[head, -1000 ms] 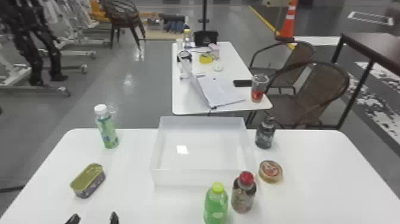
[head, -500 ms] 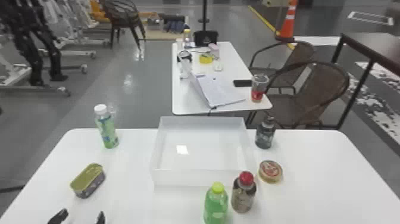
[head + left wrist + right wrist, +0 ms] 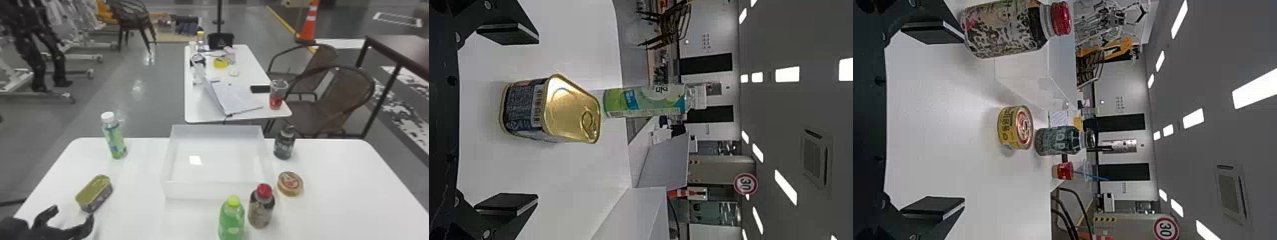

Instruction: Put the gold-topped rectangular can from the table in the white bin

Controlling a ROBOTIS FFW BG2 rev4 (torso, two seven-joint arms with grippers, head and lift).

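In the head view my left gripper [image 3: 71, 213] stands open at the table's lower left, just short of the gold-topped rectangular can [image 3: 94, 193]. The left wrist view has the can [image 3: 550, 109] beyond and between the spread fingers of the left gripper [image 3: 509, 119], not touched by either. The white bin [image 3: 213, 190] stands at the table's middle, right of the can, with nothing in it. My right gripper [image 3: 934, 120] is open in the right wrist view, nothing between its fingers.
A white-capped green bottle [image 3: 115, 137] stands behind the can. Near the bin's front right are a green bottle [image 3: 232, 220] and a red-capped bottle [image 3: 261, 207]. To the bin's right are a round can [image 3: 289, 183] and a dark bottle [image 3: 284, 143].
My left gripper has come farther into the head view, moving forward and a bit left toward the can. The can, bin and bottles have stayed where they were.
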